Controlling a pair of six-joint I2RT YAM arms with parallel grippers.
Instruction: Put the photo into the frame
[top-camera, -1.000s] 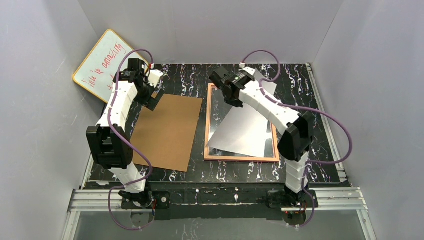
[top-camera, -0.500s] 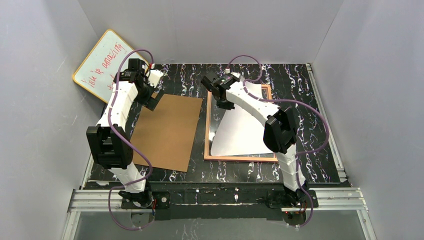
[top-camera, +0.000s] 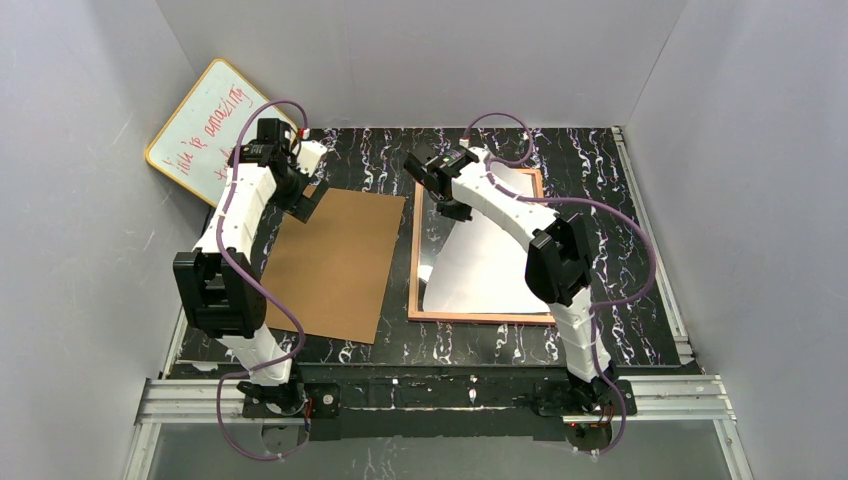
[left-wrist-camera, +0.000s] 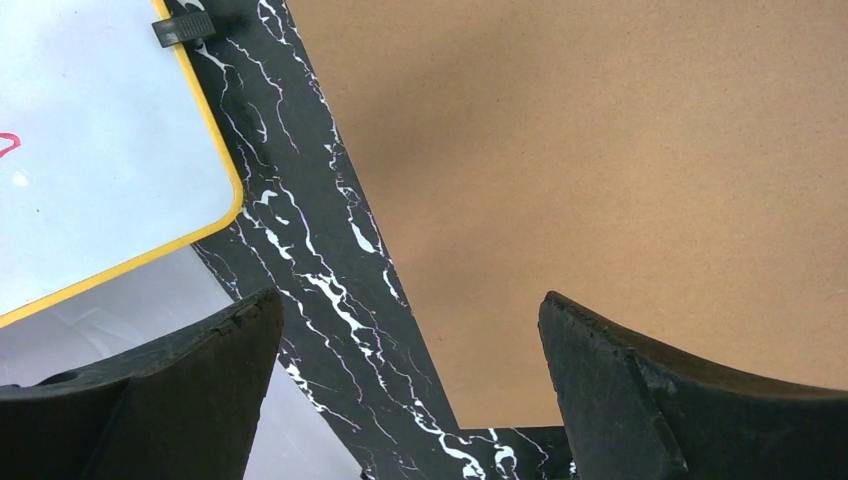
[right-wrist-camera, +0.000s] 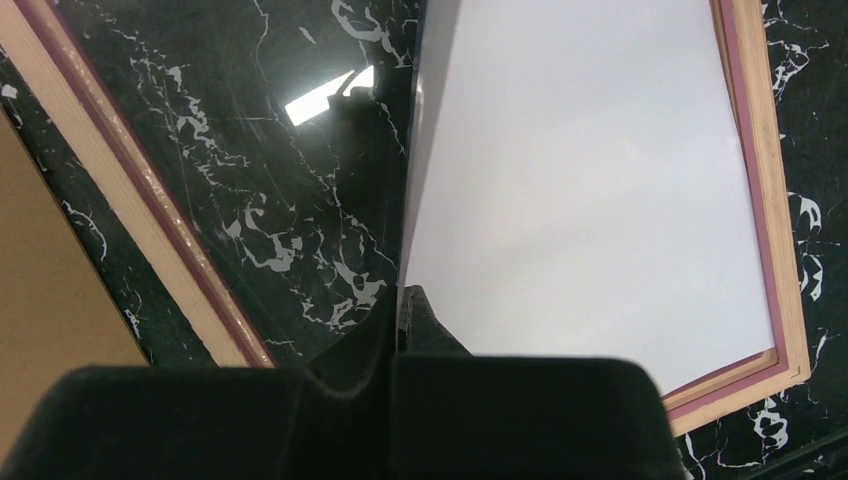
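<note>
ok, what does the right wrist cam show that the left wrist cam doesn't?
Right wrist only: the frame, and the photo lying white side up, skewed over its pane, with one edge pinched in the shut right end effector. Left wrist only: the yellow-edged whiteboard and the open, empty left end effector. Both: the brown backing board and the black marbled table.

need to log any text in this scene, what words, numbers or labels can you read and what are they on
"amazing": red handwriting on the whiteboard leaning in the far left corner.
The red word before it: too blurred to read.
A second red line below it: too small to read.
Brown board, white back of the photo, frame: no text visible.
</note>
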